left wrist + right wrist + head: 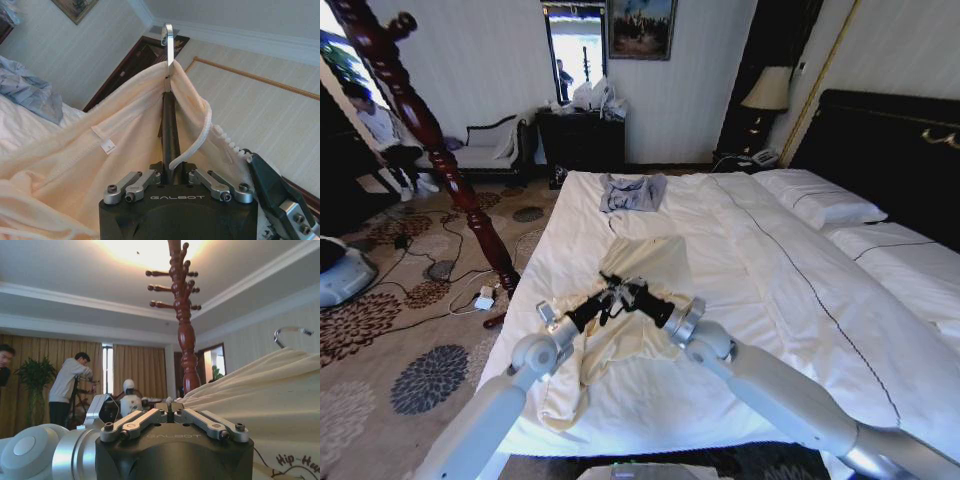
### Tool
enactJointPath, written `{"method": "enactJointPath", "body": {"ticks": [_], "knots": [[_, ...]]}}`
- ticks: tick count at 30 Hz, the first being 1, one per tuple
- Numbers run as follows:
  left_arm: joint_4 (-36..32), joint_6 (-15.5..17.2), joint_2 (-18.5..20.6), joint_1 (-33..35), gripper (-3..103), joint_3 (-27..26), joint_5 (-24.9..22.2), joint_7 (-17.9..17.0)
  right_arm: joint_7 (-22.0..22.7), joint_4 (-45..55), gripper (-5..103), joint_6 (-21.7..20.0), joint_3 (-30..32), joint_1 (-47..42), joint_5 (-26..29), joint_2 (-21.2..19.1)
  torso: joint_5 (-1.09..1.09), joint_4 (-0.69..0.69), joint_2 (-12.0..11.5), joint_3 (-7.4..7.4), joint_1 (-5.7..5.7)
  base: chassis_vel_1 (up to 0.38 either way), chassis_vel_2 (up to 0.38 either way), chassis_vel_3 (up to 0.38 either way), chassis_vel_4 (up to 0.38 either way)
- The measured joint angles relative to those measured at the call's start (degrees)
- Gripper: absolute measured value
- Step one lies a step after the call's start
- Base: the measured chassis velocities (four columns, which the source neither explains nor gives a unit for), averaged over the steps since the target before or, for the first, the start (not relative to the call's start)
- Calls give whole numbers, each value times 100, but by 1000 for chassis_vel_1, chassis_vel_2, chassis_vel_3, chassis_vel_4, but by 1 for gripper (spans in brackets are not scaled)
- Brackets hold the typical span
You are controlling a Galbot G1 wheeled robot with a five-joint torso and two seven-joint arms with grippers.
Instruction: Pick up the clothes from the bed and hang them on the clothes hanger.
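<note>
My left gripper (603, 303) is held well above the near part of the bed (790, 300), and in its wrist view its jaws are clamped narrow on the black bar of the hanger (169, 135). The hanger's silver hook (168, 42) rises clear of the cloth at the far end of that bar. The cream shirt (640, 300) is draped over the hanger, its neck gathered round the base of the hook, with a white cord (197, 142) looping down beside the bar. The rest of the shirt lies spread and rumpled on the white duvet, trailing toward the bed's near left edge.

My right gripper (620, 290) comes in from the other side and meets the left one over the shirt, tip to tip. Its own camera shows the linkage (172, 422) drawn in close, and I think the jaws are nearly closed, but I cannot tell whether they pinch any cloth. The shirt rises just beside it, with the hook (290, 334) showing above the fabric.

A small grey-blue garment (632, 192) lies well apart, farther up the bed. A wooden coat stand (430, 140) stands on the carpet to the bed's left.
</note>
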Motion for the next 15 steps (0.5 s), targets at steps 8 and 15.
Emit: {"method": "enactJointPath", "body": {"ticks": [8, 15], "knots": [[-215, 9, 96, 356, 18, -80, 66, 85, 244, -125, 26, 10, 168, 81, 8, 122, 2, 0, 0, 0, 0, 0, 0, 0, 0], [-250, -5, 245, 512, 18, -143, 97, 140, 273, -12, 53, 70, 452, 225, 441, 126, 1, 0, 0, 0, 0, 0, 0, 0, 0]]}}
